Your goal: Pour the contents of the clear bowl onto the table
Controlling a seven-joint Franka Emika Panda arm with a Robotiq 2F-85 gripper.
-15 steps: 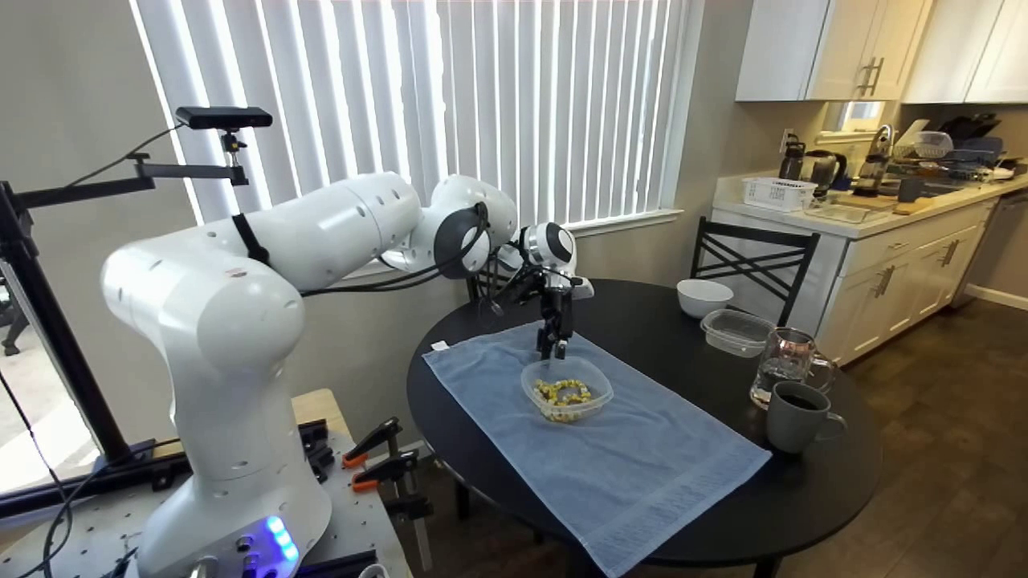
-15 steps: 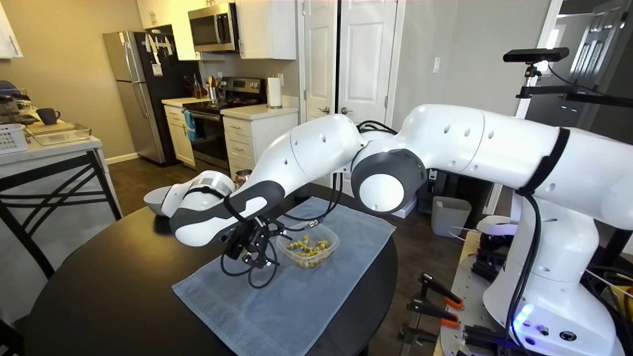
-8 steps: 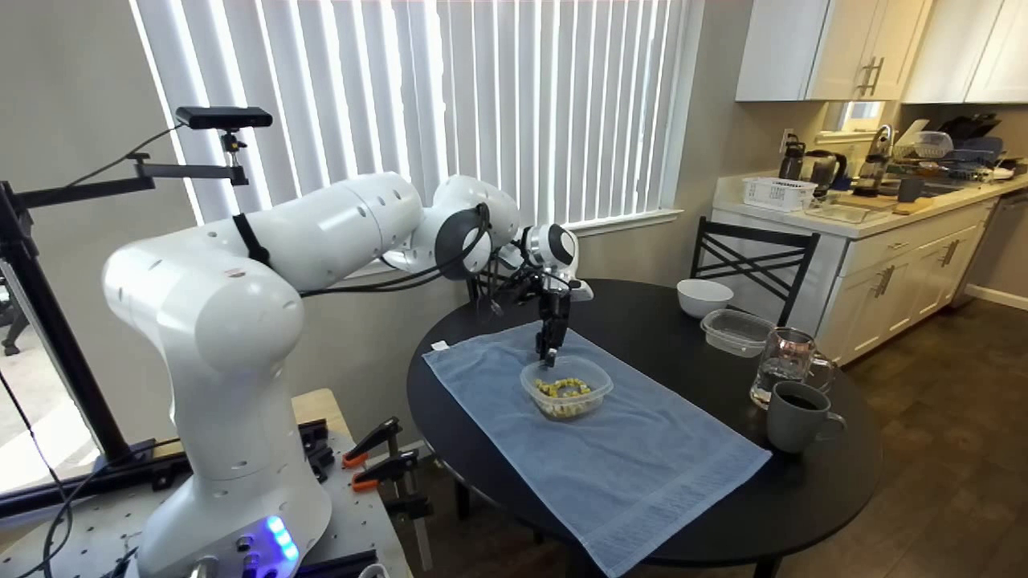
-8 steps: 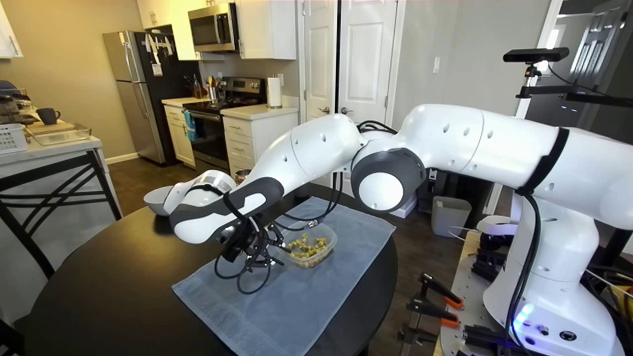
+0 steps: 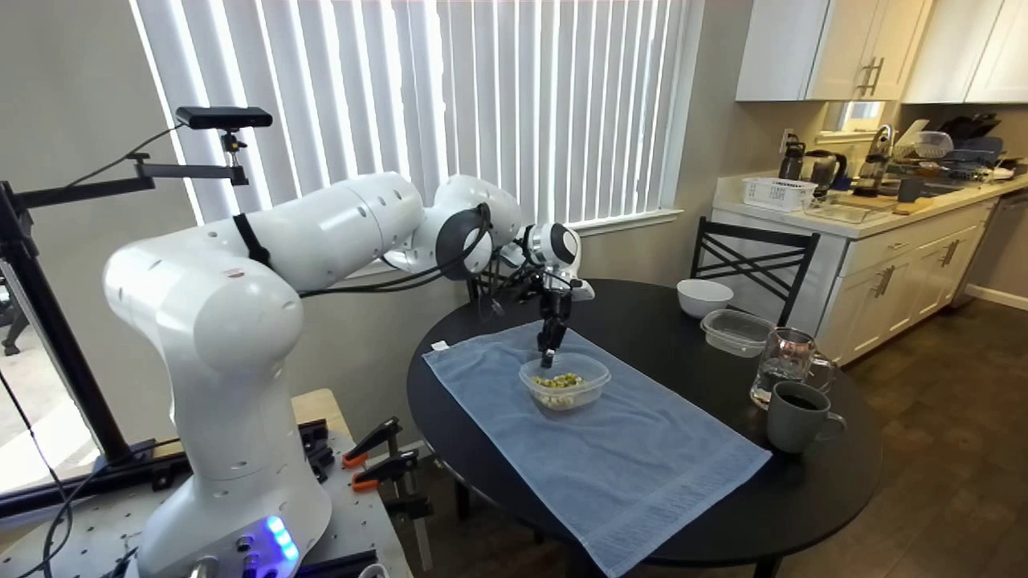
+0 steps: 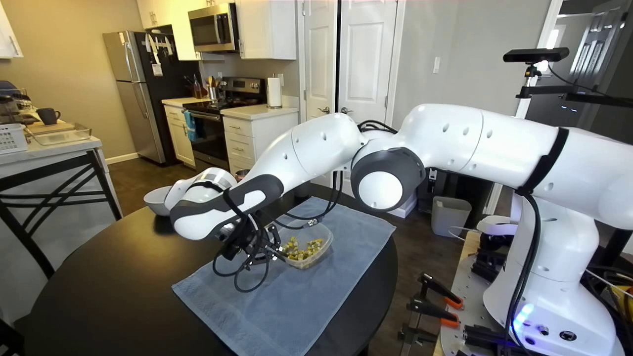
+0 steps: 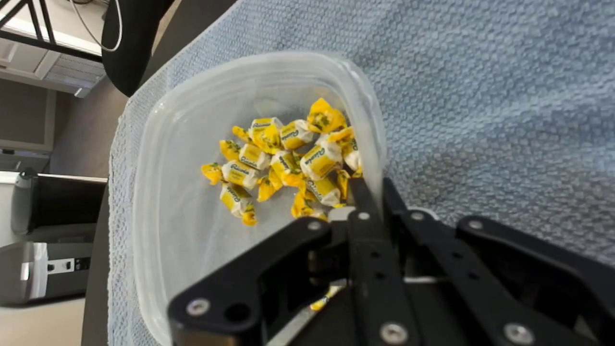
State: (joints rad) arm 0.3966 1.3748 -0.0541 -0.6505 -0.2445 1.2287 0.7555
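Note:
The clear bowl (image 7: pixel 180 211), a see-through container with rounded corners, is over the blue cloth on the dark table (image 5: pixel 642 337). Its contents, yellow-and-white wrapped candies (image 7: pixel 283 163), lie bunched toward the gripped wall. In the wrist view my gripper (image 7: pixel 375 190) is shut on that wall, one finger inside the bowl and one outside. Both exterior views show the gripper (image 5: pixel 548 357) at the bowl's edge near the window, pointing down. The bowl looks slightly tilted; whether its base is clear of the cloth I cannot tell.
The blue cloth (image 5: pixel 642 474) covers part of the table. Toward the kitchen side stand a white bowl (image 5: pixel 704 298), another clear container (image 5: pixel 737 335), a glass jug (image 5: pixel 779 369) and a grey mug (image 5: pixel 797 421). A black chair (image 6: pixel 59 198) stands by the table.
The gripper has come down to the bowl's edge and its jaws have closed on the wall. The bowl has shifted slightly toward the gripper, and the candies have slid closer together.

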